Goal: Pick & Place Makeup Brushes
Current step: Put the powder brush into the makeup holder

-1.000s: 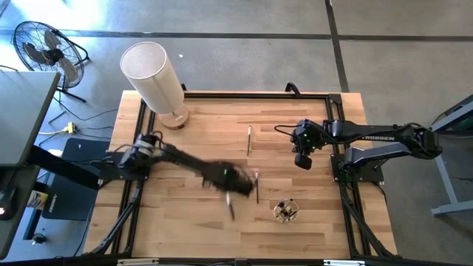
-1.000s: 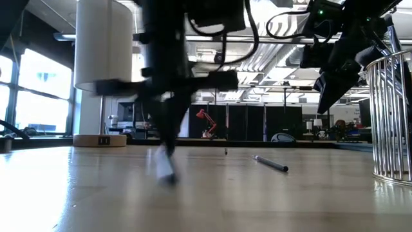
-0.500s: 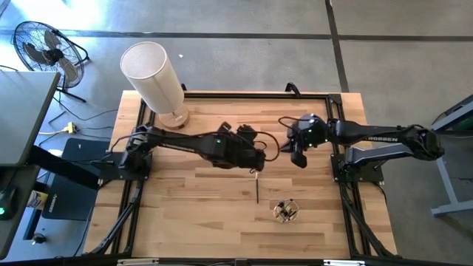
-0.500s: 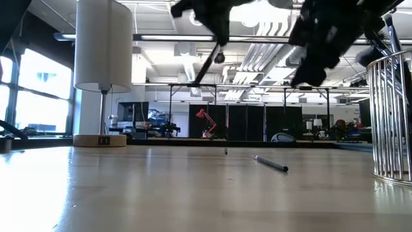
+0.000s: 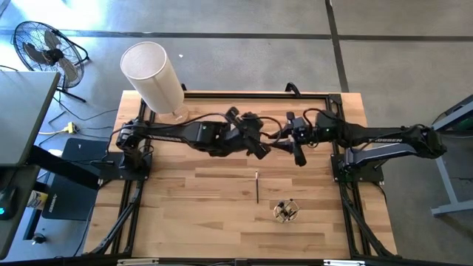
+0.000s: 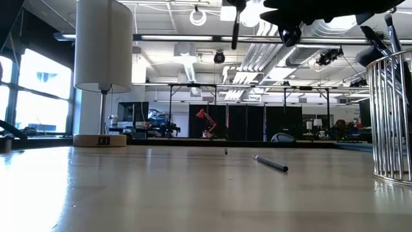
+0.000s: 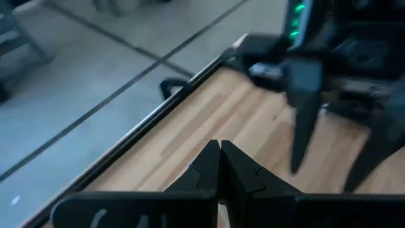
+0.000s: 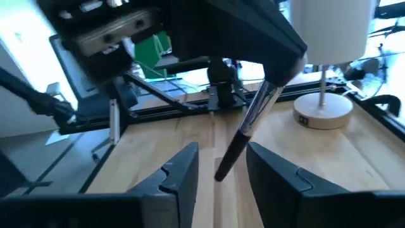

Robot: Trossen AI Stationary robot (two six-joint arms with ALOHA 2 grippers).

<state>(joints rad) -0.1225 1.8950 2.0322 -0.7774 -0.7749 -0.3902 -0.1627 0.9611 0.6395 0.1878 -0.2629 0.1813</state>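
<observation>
Low view: brushes [image 6: 388, 29] in wire holder [image 6: 391, 116]

The table [image 5: 185, 214] is pale wood in narrow planks, smooth with a faint sheen, framed by matt black metal rails [image 5: 236, 94]. A wire holder [image 6: 393, 116] is bright, glossy metal rods; the lamp [image 6: 102, 45] has a matt white shade on a wooden base. The held makeup brush [image 8: 247, 130] has a shiny metal ferrule and dark glossy handle.
</observation>
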